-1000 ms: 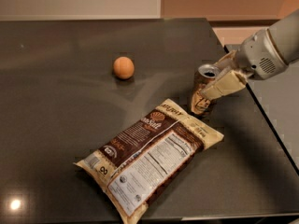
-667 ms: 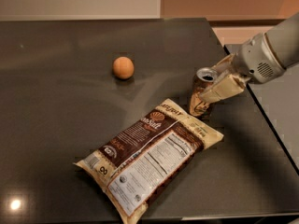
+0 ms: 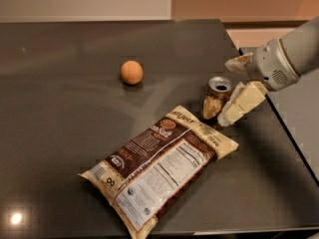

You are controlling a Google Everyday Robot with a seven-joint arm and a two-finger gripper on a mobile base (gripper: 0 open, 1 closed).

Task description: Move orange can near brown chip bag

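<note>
Claw [image 3: 230, 91] beside orange can [image 3: 214, 102], near brown chip bag [image 3: 158, 169].

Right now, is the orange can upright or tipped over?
Upright: the orange can shows its silver top facing up; the gripper sits just beside it.

Single camera, raised, near, looking down over table [image 3: 60, 113]; claw [image 3: 230, 91] at right.
</note>
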